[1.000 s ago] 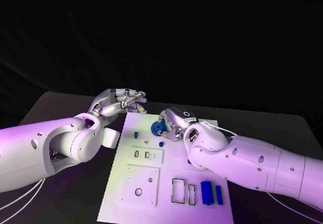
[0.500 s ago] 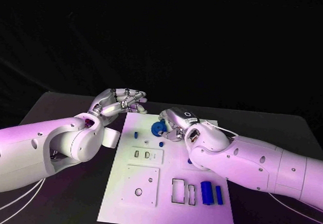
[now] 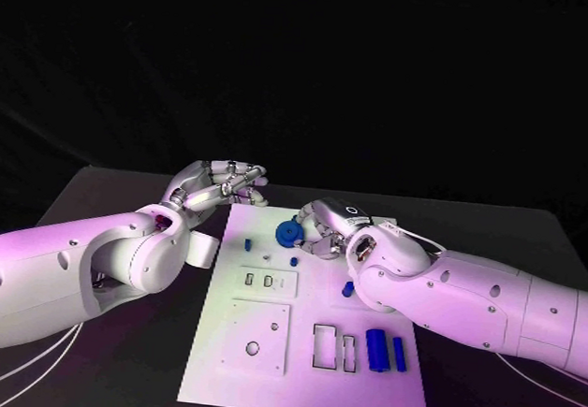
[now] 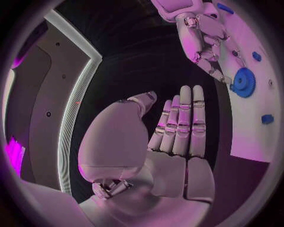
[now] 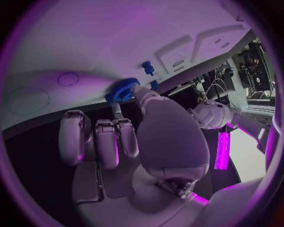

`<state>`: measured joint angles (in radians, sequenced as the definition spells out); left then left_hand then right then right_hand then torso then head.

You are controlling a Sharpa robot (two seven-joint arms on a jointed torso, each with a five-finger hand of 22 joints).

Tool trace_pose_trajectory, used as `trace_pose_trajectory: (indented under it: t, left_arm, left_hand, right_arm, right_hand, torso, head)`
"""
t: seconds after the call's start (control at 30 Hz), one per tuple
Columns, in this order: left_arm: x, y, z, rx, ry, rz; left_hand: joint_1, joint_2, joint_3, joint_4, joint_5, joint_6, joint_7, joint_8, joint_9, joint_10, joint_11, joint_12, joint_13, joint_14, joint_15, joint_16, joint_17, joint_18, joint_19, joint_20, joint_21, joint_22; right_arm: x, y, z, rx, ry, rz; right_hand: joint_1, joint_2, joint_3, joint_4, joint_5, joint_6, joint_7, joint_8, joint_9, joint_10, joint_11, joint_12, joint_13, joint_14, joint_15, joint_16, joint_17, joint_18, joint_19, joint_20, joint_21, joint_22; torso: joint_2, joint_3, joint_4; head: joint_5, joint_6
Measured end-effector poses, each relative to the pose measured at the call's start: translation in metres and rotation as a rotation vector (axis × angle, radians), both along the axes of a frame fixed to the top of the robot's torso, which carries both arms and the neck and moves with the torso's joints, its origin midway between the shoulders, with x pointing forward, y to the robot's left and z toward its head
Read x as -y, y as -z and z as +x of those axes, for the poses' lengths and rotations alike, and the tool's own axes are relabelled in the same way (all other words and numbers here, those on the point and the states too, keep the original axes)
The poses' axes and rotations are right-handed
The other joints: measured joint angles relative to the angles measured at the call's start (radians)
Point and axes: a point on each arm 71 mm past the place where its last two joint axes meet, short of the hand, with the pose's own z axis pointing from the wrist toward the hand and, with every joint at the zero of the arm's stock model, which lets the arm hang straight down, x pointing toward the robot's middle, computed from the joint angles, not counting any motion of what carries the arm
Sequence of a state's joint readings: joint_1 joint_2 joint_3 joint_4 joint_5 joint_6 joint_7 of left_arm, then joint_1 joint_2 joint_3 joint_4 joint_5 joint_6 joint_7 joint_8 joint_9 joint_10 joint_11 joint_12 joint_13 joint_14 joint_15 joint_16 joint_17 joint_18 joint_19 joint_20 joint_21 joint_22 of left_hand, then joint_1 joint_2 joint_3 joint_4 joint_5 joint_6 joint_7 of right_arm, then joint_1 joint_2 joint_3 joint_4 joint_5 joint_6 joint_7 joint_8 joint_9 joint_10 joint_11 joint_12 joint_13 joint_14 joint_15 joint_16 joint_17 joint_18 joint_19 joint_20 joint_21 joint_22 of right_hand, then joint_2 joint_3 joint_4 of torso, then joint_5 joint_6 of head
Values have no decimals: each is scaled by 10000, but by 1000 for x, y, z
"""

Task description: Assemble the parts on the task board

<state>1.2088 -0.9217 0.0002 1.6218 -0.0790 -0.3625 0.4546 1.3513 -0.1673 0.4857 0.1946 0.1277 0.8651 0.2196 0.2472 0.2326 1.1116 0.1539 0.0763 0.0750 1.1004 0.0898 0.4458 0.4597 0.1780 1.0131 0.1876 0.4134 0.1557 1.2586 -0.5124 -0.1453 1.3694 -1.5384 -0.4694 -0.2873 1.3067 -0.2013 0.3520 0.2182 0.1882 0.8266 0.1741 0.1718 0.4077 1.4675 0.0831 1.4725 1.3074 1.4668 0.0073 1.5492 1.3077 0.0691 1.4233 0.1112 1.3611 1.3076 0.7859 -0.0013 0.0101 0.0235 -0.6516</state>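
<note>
Blue gear (image 3: 288,232) at the far end of our board (image 3: 308,392), and our right hand (image 3: 322,226) is on it: thumb and a finger pinch the gear's rim, as the right wrist view shows (image 5: 122,90), with the other fingers (image 5: 106,142) curled beside it. We see the gear lying on the white board, near its far edge. Our left hand (image 3: 221,183) hangs past the board's far left corner, off the plate, grasping nothing; in the left wrist view its fingers (image 4: 183,118) stand straight and close together, thumb apart. Down the board we have a small blue peg (image 3: 248,244) by the left edge, another peg (image 3: 295,260) just nearer than the gear, and two blue bars (image 3: 384,350) lying side by side near the right edge at our end.
</note>
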Motion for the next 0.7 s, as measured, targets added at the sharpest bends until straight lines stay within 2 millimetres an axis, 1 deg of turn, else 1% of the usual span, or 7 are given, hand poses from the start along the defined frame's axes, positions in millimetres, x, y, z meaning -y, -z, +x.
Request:
trace_pose_trajectory:
  t: [0.03, 0.1, 0.17, 0.23, 0.4, 0.53, 0.7]
  left_arm:
    - [0, 0, 0, -3, -2, 2]
    - [0, 0, 0, -13, -5, 7]
    - [0, 0, 1, -31, -11, 15]
    - [1, 1, 1, -51, -4, 20]
    - [3, 1, 1, -90, 29, 22]
    - [3, 1, 1, -111, 32, 30]
    - [2, 1, 1, -129, 11, 44]
  left_hand:
    - [0, 0, 0, 0, 0, 0, 0, 0, 0, 0, 0, 0, 0, 0, 0, 0, 0, -1, 0, 0, 0, 0]
    - [0, 0, 28, 28, 0, 0, 0, 0, 0, 0, 0, 0, 0, 0, 0, 0, 14, 0, 0, 0, 0, 0]
    - [0, 0, 28, 28, 0, 0, 0, 0, 3, 0, 0, 0, 0, 0, 0, 32, 26, 0, 0, 0, 33, 0]
    - [0, 0, 28, 28, 0, 0, 0, 0, 13, 0, 0, 0, 0, 0, 0, 36, 29, 0, 0, 0, 38, 0]
    - [0, 0, 28, 28, 0, 0, 0, 0, 13, 0, 0, 0, -1, 0, 0, 36, 29, 0, 0, 0, 38, 0]
    - [0, 0, 28, 28, 0, 0, 0, -41, 13, 0, -1, 0, -1, 1, 0, 35, 43, 0, 0, 0, 38, 0]
    - [0, 0, 28, 28, 0, 0, 0, -41, 12, 1, -1, 0, -1, 1, 0, 35, 44, -1, 0, 0, 38, 0]
  right_arm:
    - [0, 0, 0, -58, 10, 22]
    - [0, 1, 0, -196, 40, 77]
    - [1, 2, 1, -392, 106, 153]
    - [1, 3, 2, -601, 185, 230]
    - [3, 5, 4, -984, 319, 353]
    - [5, 5, 4, -1118, 389, 436]
    - [13, 5, 2, -1195, 477, 532]
  right_hand:
    - [0, 0, 4, 34, 0, 4, -4, 0, 0, 0, 0, 0, 0, 0, 0, 0, 0, -1, 0, 0, 0, 0]
    - [-119, 119, -17, 137, 0, 36, -35, 0, 0, 0, 0, 0, 0, 0, 0, 0, 0, 0, 0, 0, 0, -1]
    - [-406, 215, -55, 369, 0, 36, -37, -41, 0, 0, 0, 0, 0, 0, 0, 0, -1, 0, 0, 0, 0, -1]
    - [-502, 262, -83, 472, 0, 37, -37, -69, 0, 0, 0, 0, 0, 0, 0, 26, -1, 0, 0, 0, 0, -1]
    - [-553, 263, -83, 472, 0, 37, -37, -69, 0, 0, 0, 0, -1, 0, 0, 40, -1, 0, 0, 0, 0, -2]
    - [-553, 263, -83, 472, -1, 35, -37, -71, -2, -1, -1, 0, -1, 0, 0, 40, -1, 0, 0, -1, 0, -2]
    - [-553, 263, -83, 472, -1, 36, -38, -71, -1, -1, -1, 48, -2, 0, -1, 39, -2, -1, 36, 35, 0, -3]
  torso:
    - [1, 1, 1]
    - [1, 1, 2]
    - [1, 1, 8]
    - [1, 1, 12]
    - [2, -1, 23]
    - [1, -11, 19]
    - [-3, -14, 8]
  head:
    - [0, -4]
    - [1, -9]
    - [-3, -12]
    - [-6, -12]
    - [-7, -11]
    - [2, -1]
    - [10, 2]
